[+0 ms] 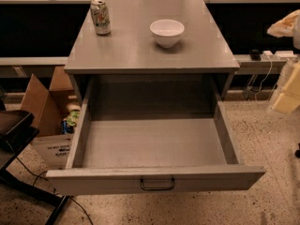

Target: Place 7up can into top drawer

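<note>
The 7up can (100, 17) stands upright at the back left of the grey cabinet top (140, 50). It is pale silver with green and red markings. The top drawer (154, 144) is pulled fully open below, and its inside is bare. Its flat front panel carries a small dark wire handle (157, 185). My gripper (288, 95) shows only as a pale, blurred shape at the right edge of the view. It is beside the drawer's right side, far from the can, and holds nothing that I can see.
A white bowl (167, 32) sits on the cabinet top to the right of the can. An open cardboard box (44, 111) stands on the floor at the left, with a dark chair (14, 130) in front of it. Cables and a power strip (269, 55) lie at the right.
</note>
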